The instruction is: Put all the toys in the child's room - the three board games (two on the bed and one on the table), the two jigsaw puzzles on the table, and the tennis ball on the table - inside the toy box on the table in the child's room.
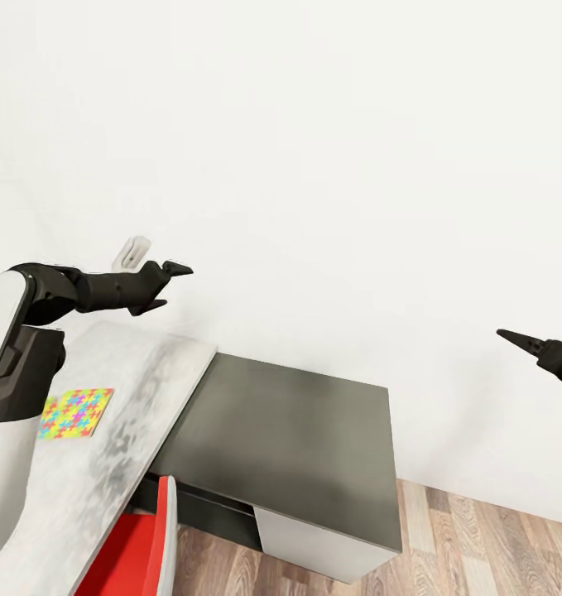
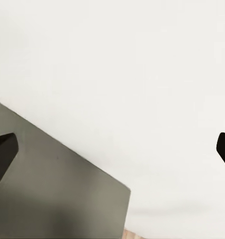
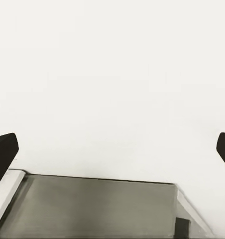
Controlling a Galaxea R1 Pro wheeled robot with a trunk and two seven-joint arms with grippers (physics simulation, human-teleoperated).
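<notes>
Only one toy shows: a thin, flat jigsaw puzzle square of bright interlocking pieces [image 1: 75,412], lying on the pale grey top of the long desk [image 1: 140,389], near its left edge and under the left arm. It looks light and stiff but lies flush, so sliding it past the desk edge would likely expose a rim to pinch. Both the left gripper [image 1: 166,285] and the right gripper [image 3: 112,154] hang spread and empty. The dark grey desk section [image 1: 297,430] offers open room.

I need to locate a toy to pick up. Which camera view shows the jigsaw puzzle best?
The head view: the jigsaw puzzle lies flat on the pale table top, below the left gripper. Both wrist views take in the dark desk section and white wall instead.
</notes>
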